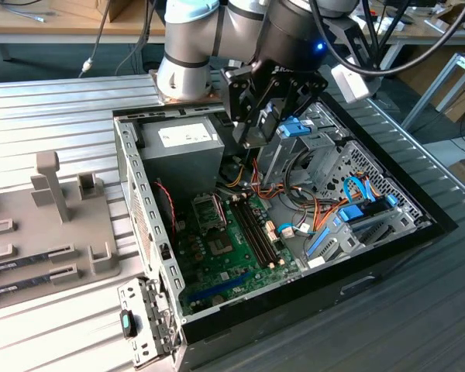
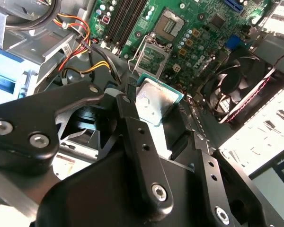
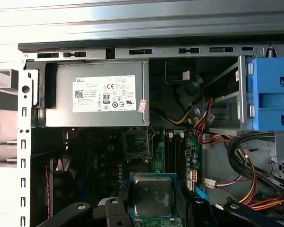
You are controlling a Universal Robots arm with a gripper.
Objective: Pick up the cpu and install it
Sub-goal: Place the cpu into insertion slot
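Note:
The cpu (image 2: 156,101), a thin square chip with a pale silvery top and a green edge, is pinched by its sides in my gripper (image 2: 156,116), which is shut on it. In the first wrist view the cpu (image 3: 153,196) hangs level between the black fingers (image 3: 119,210), above the motherboard and short of the open socket frame (image 3: 136,144). The socket (image 2: 172,22) lies bare, with its metal load frame (image 2: 154,57) flipped up beside it. In the exterior view my gripper (image 1: 254,138) hovers over the open computer case, above and behind the socket (image 1: 207,211).
A grey power supply (image 1: 182,151) sits close to the socket at the case's back. Memory slots (image 1: 256,232), bundled cables (image 3: 203,118), a blue drive bracket (image 3: 270,92) and a black fan (image 2: 236,85) crowd the case. A grey fixture (image 1: 54,232) stands at the exterior view's left.

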